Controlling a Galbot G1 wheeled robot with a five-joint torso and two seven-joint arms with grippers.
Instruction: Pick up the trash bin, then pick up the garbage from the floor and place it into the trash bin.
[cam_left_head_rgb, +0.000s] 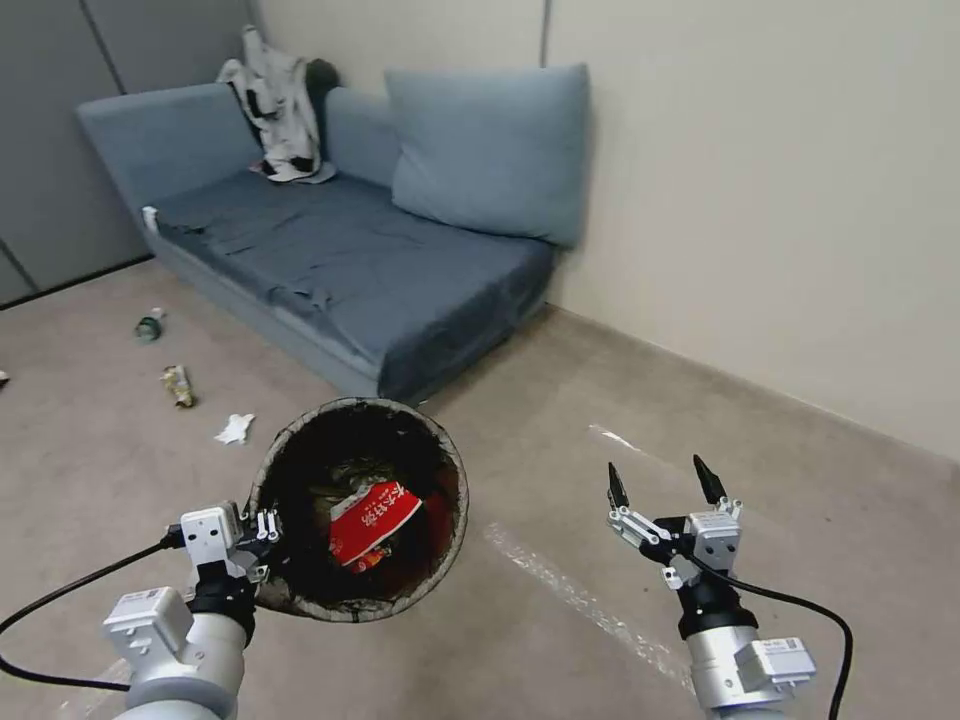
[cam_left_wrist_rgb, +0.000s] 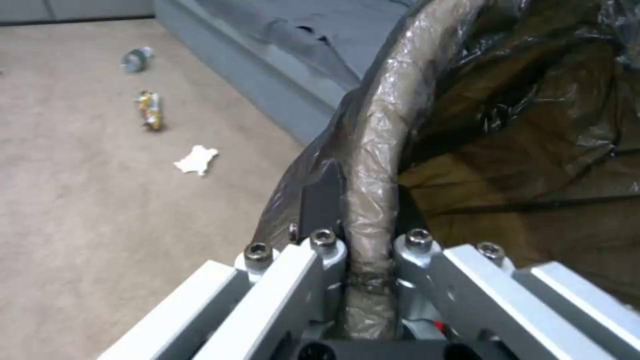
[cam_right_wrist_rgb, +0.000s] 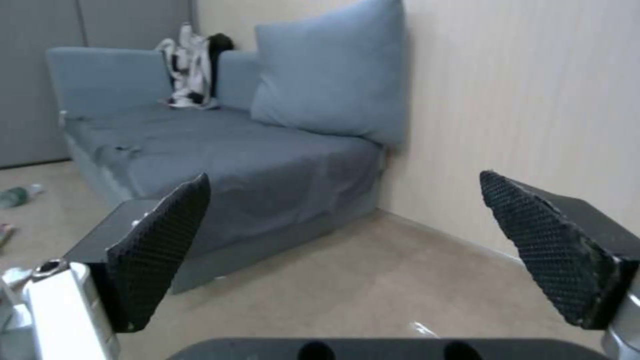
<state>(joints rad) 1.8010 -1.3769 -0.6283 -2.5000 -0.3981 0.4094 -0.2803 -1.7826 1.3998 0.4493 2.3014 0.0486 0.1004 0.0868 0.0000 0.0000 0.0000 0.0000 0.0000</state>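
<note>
My left gripper (cam_left_head_rgb: 268, 545) is shut on the rim of the trash bin (cam_left_head_rgb: 300, 450), holding it off the floor with its mouth tilted toward me. The dark liner wraps the bin rim (cam_left_wrist_rgb: 377, 150), pinched between my left fingers (cam_left_wrist_rgb: 323, 197). Inside the bin lies a red-and-white carton (cam_left_head_rgb: 372, 520). Garbage lies on the carpet to the left: a white tissue (cam_left_head_rgb: 235, 429), a yellow wrapper (cam_left_head_rgb: 179, 385) and a small clear bottle (cam_left_head_rgb: 150, 325). The tissue (cam_left_wrist_rgb: 197, 159), wrapper (cam_left_wrist_rgb: 151, 110) and bottle (cam_left_wrist_rgb: 136, 58) also appear in the left wrist view. My right gripper (cam_left_head_rgb: 665, 482) hangs open at the lower right, empty.
A blue sofa (cam_left_head_rgb: 340, 250) with a large cushion (cam_left_head_rgb: 490, 150) and a crumpled garment (cam_left_head_rgb: 275, 105) stands against the beige wall (cam_left_head_rgb: 780, 200). Its corner lies just beyond the bin. Bare carpet stretches to the left and right of the bin.
</note>
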